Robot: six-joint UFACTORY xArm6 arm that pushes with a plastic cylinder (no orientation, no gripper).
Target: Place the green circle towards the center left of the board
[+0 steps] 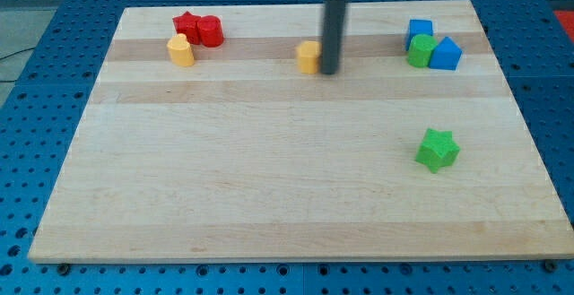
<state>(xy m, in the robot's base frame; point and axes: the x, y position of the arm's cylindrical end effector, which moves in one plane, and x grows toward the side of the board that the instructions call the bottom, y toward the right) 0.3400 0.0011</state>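
The green circle (419, 51) sits near the board's top right, between a blue cube (420, 30) above it and a blue triangle block (446, 54) on its right, touching both. My tip (329, 69) is at the top middle of the board, just right of a yellow block (308, 56) and about a hundred pixels left of the green circle. A green star (438, 149) lies alone at the right, lower down.
A red star (186, 24) and a red cylinder (210, 31) sit together at the top left, with a yellow block (181, 50) just below them. The wooden board (269, 187) lies on a blue perforated table.
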